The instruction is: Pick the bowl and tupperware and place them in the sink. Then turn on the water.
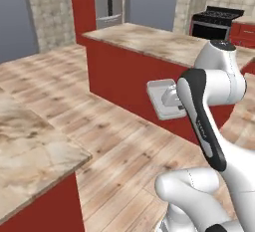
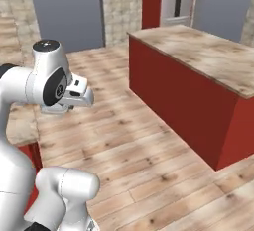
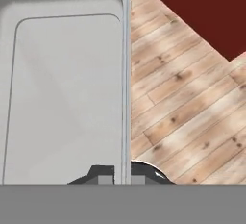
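Tupperware (image 1: 162, 98) above floor (image 1: 114, 141), before island (image 1: 144, 39).

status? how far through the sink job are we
Mid-carry. The hand is shut on the tupperware, pinching its wall, held in the air above the wood floor between the red island and a counter. Nothing here shows any step finished. Left: tupperware into the sink, the bowl unless it's already there, then water on.

Light grey rectangular tupperware (image 1: 162, 98), rounded corners, held on edge at mid-frame, its open inside (image 3: 62, 98) filling the hand view's left.
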